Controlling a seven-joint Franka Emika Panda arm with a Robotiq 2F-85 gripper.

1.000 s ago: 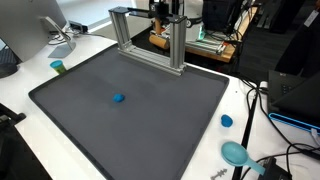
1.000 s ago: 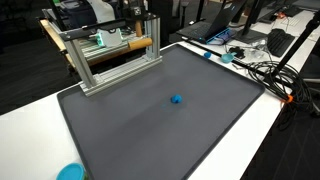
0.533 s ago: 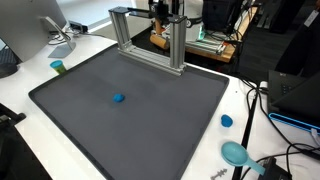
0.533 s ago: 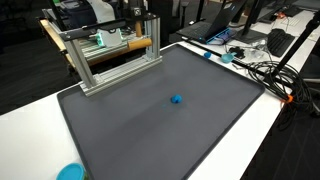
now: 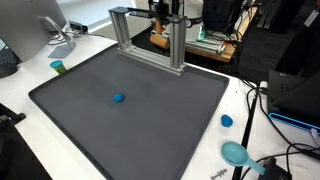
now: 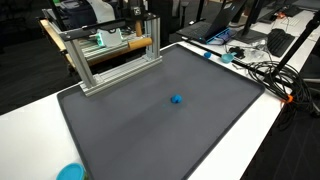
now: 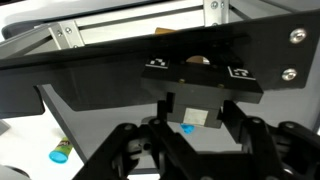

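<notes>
Your end effector (image 7: 196, 123) sat close to the silver aluminium-profile frame (image 5: 179, 45) at the back edge of the dark grey rubber mat (image 5: 130, 130) on the white bench (image 5: 20, 90). It was partly open. 1 small blue round piece (image 5: 118, 98) lay on the mat approx. mid-way, well apart from the frame.

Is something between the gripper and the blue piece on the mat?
Possibly the metal frame: the gripper is close to it at the far edge of the mat, while the blue piece lies alone at mid-mat.
</notes>
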